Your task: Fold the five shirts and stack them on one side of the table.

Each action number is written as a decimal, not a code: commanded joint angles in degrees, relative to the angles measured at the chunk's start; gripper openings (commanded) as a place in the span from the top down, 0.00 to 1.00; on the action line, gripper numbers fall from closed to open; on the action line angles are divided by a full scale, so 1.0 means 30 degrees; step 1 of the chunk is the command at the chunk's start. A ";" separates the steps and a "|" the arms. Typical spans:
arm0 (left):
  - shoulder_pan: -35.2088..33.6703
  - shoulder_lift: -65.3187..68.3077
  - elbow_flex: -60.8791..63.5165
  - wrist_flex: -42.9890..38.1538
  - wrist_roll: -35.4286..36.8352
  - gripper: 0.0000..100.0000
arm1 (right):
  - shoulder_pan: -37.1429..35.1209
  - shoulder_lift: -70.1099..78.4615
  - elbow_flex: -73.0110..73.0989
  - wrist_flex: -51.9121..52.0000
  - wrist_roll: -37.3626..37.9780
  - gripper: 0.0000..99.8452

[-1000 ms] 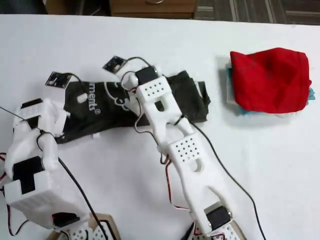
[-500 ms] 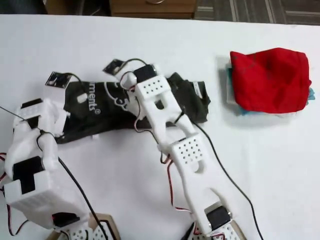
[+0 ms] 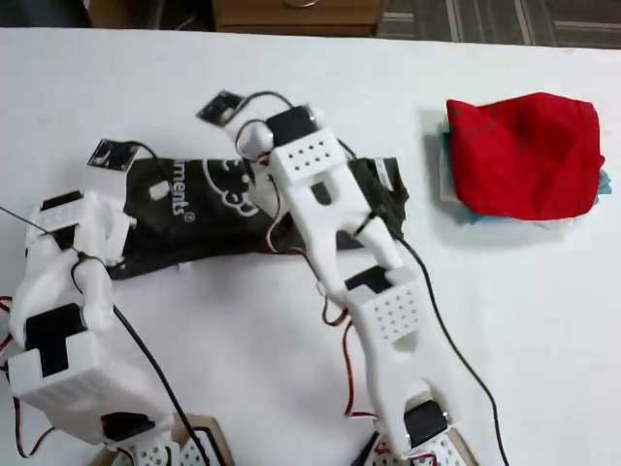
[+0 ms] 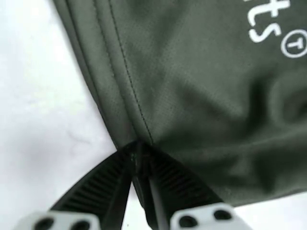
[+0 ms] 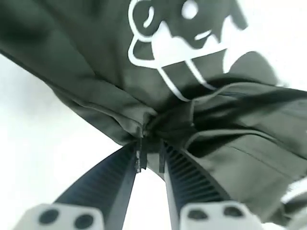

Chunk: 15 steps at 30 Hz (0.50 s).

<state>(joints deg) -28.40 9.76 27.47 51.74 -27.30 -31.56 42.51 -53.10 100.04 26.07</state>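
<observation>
A dark green shirt [image 3: 199,209] with white print lies part folded on the white table [image 3: 505,320], left of centre. My left gripper [image 3: 118,243] is at the shirt's left end; in the left wrist view the left gripper [image 4: 139,160] is shut on the shirt's stitched hem [image 4: 129,91]. My right gripper [image 3: 255,153] is over the shirt's far edge; in the right wrist view the right gripper [image 5: 149,143] is shut on a bunched fold of the shirt [image 5: 158,62]. At the right a folded red shirt [image 3: 524,155] tops a stack of folded shirts.
White and teal layers [image 3: 452,189] show under the red shirt. The right arm [image 3: 388,320] crosses the table's middle with its cable [image 3: 456,349] trailing. Wooden furniture [image 3: 296,15] stands beyond the far edge. Bare table lies in front of the stack.
My right arm has swung to the right and slightly farther away, pulling the gripped fold of the dark green shirt with it. The left arm has stayed still.
</observation>
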 commanded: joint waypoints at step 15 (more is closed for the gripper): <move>-0.0733 -0.0938 -0.8190 0.6242 0.6125 0.73 | 0.4762 -0.5817 0.0205 0.0425 -0.0059 0.77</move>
<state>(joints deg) -29.63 9.85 5.76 70.99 -10.42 -18.99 30.29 -52.22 100.04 26.07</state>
